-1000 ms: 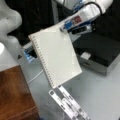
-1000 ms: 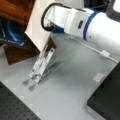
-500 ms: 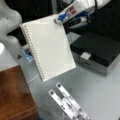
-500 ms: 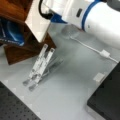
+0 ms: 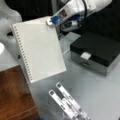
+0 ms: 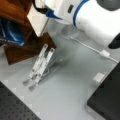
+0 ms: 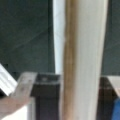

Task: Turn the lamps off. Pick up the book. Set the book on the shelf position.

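**One book aloft, held by its top edge**

At lower left of a front view sits one shelf position (image 5: pixel 13 96), the brown wooden block. Above and right of it, one book (image 5: pixel 38 51) hangs tilted in mid-air, spiral binding down its left edge, clear of the desk (image 5: pixel 100 95). The pincer (image 5: pixel 51 22) is clenched on the book's upper right corner. One silver rack (image 5: pixel 67 103) lies at bottom centre; one black-topped box (image 5: pixel 96 51) stands at right.

A black-topped silver box (image 5: pixel 96 53) sits near a metal rack (image 5: pixel 68 103).
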### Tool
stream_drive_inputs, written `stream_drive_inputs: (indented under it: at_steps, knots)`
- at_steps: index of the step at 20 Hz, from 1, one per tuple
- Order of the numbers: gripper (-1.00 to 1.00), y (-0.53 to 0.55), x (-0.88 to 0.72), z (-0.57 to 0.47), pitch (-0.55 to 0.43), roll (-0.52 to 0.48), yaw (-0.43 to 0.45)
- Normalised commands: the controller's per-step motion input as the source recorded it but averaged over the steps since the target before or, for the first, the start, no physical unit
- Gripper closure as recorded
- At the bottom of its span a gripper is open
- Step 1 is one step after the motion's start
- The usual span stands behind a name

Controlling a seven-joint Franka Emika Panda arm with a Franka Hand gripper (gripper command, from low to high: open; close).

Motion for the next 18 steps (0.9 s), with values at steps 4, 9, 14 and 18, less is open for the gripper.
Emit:
stream_drive_inputs:
  at_steps: [4,9,14,18]
  knots:
    - [1.00,-0.33,-0.05,0.00,-0.072,0.048,-0.192]
    - [1.00,-0.28,-0.14,0.00,-0.078,0.040,-0.094]
    - [1.00,-0.26,-0.25,-0.05,-0.088,0.041,0.003]
    - [1.00,-0.24,-0.34,-0.09,-0.109,0.040,0.090]
